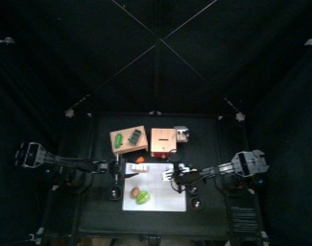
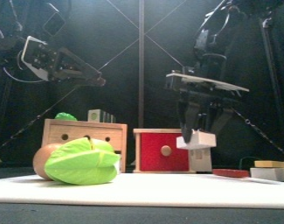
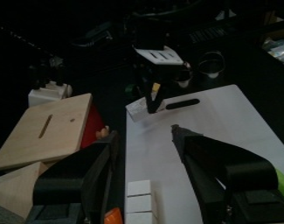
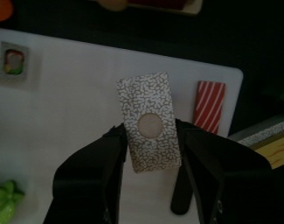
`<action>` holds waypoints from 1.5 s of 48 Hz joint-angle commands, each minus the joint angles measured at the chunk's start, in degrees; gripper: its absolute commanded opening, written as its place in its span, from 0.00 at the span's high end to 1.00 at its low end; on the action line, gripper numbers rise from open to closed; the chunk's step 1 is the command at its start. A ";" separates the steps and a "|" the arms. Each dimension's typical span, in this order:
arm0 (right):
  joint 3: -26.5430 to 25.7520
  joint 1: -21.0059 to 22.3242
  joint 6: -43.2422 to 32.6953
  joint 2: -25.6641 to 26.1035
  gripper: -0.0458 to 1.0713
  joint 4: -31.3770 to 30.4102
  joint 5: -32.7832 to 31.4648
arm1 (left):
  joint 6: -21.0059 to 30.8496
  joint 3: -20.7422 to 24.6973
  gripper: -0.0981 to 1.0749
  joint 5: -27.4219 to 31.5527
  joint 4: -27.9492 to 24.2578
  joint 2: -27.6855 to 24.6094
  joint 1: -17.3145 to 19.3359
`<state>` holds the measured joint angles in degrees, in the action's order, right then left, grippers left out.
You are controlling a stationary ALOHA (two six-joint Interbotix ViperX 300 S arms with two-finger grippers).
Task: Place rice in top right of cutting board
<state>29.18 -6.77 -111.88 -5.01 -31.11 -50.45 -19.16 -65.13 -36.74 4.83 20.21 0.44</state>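
The rice [image 4: 148,122] is a white speckled block with a round pale spot. My right gripper [image 4: 152,150] is shut on it, one jaw against each long side. In the front view the rice [image 2: 200,150] hangs flat under the right gripper [image 2: 203,131], just above the pale cutting board [image 2: 168,191]. From the top the right gripper [image 1: 182,177] is over the board's [image 1: 156,183] right part. My left gripper [image 3: 144,166] stands open and holds nothing, raised above the board's left side [image 2: 88,77].
A tan box [image 2: 83,140] with green on it and a brown-orange box [image 2: 164,150] stand behind the board. A green leafy piece [image 2: 83,163] lies at the board's front left. A red striped strip [image 4: 211,101] lies near the rice, and white blocks [image 3: 138,201] lie on the board.
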 commanded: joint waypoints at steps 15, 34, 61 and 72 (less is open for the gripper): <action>1.49 -0.18 -11.69 -0.70 0.31 -2.72 1.23 | 0.00 0.70 0.17 -0.18 0.09 0.35 0.09; 3.16 0.09 -12.13 -1.67 0.31 -0.26 3.60 | 0.09 0.62 0.17 -0.09 0.09 0.35 0.09; 4.04 0.09 -12.13 -1.49 0.26 -0.53 5.80 | 0.09 0.53 0.17 0.00 0.09 0.35 0.09; 4.04 0.18 -11.95 -0.88 0.26 -1.85 5.80 | 0.09 0.53 0.17 0.00 0.09 0.35 0.09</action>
<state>33.93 -6.86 -123.84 -7.82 -32.52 -44.56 -19.16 -65.21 -36.56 4.83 20.21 0.44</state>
